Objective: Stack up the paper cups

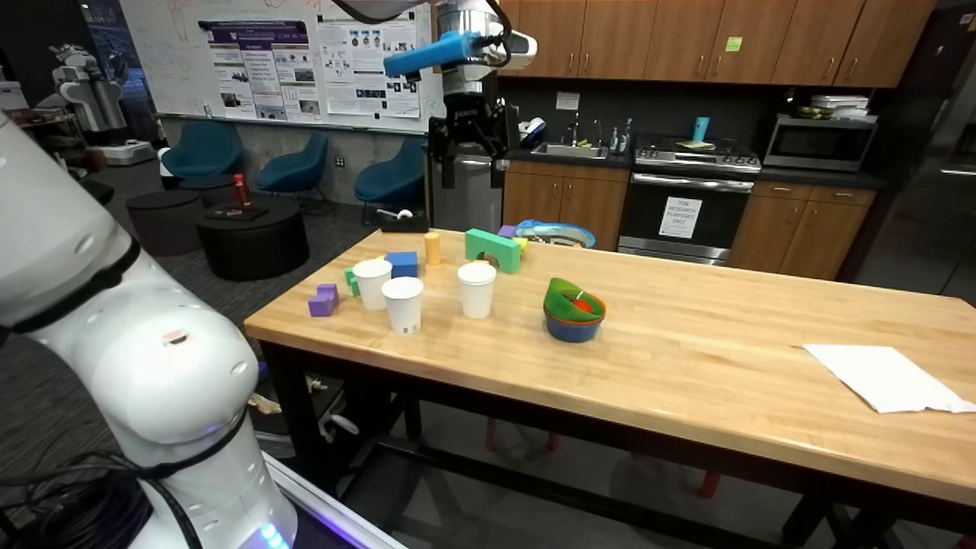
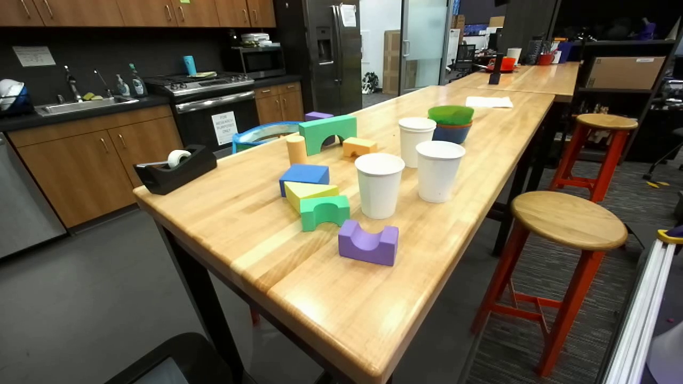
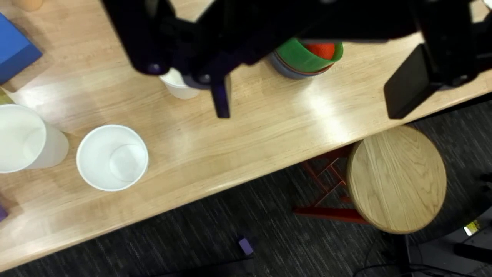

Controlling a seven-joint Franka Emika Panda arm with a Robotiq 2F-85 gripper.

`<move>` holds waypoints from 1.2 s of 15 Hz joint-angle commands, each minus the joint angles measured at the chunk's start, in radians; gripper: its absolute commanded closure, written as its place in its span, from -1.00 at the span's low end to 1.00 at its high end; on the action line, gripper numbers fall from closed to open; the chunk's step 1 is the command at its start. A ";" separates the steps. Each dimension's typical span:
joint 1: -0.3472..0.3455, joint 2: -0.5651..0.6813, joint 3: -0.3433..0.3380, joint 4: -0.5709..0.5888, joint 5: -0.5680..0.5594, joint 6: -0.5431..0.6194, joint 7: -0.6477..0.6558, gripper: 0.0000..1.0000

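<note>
Three white paper cups stand upright and apart on the wooden table. In an exterior view, the left cup (image 1: 372,286) is beside the blocks, the front cup (image 1: 404,309) lies nearer the table edge, and the right cup (image 1: 476,293) stands off by itself. A faint line runs below that right cup's rim; I cannot tell if cups are nested there. The wrist view looks into two cups, a left one (image 3: 54,146) and a middle one (image 3: 111,157); a third cup (image 3: 180,91) is partly hidden behind my gripper (image 3: 309,111). High above the table, my gripper (image 1: 473,179) is open, nothing between its fingers.
Nested bowls (image 1: 573,328), a tilted green one on top with something red inside, sit right of the cups. Coloured blocks, including a green arch (image 2: 328,133), a blue block (image 2: 304,178) and a purple block (image 2: 368,244), lie around the cups. A tape dispenser (image 2: 176,168) rests at a corner.
</note>
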 commanded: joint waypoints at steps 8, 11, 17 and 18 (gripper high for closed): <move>0.094 -0.021 -0.010 -0.156 -0.020 0.330 -0.159 -1.00; 0.118 -0.029 -0.020 -0.207 -0.020 0.367 -0.296 -1.00; 0.159 -0.063 -0.048 -0.287 0.019 0.418 -0.544 -1.00; 0.146 -0.018 -0.037 -0.245 0.012 0.391 -0.483 -1.00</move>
